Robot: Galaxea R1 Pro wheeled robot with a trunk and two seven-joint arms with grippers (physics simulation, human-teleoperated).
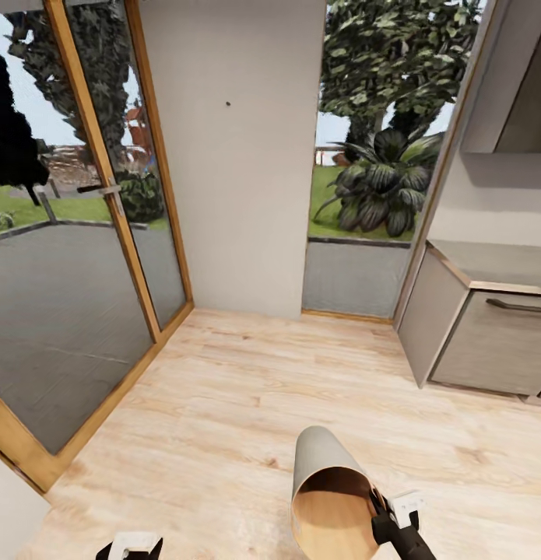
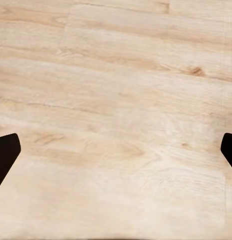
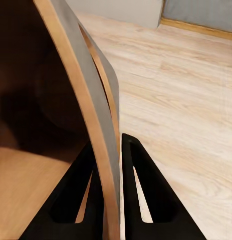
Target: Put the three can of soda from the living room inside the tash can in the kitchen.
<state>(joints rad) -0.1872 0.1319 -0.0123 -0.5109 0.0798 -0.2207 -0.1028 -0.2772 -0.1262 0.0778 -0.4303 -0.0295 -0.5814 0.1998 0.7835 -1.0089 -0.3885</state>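
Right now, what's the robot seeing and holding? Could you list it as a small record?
Room: pale wood floor, wood-framed glass doors at left, grey cabinet at right
Outside: lawn and plants beyond the glass
Right gripper: shut on the bucket's wall, one finger inside, one outside
Bucket: tilted, tan inside, open end toward the camera; no cans seen in the part that shows
Left gripper: open, over bare floor

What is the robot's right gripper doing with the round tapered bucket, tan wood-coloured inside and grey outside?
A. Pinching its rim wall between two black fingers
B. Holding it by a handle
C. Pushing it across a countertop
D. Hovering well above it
A: in the right wrist view the right gripper has one black finger inside and one outside the bucket wall.
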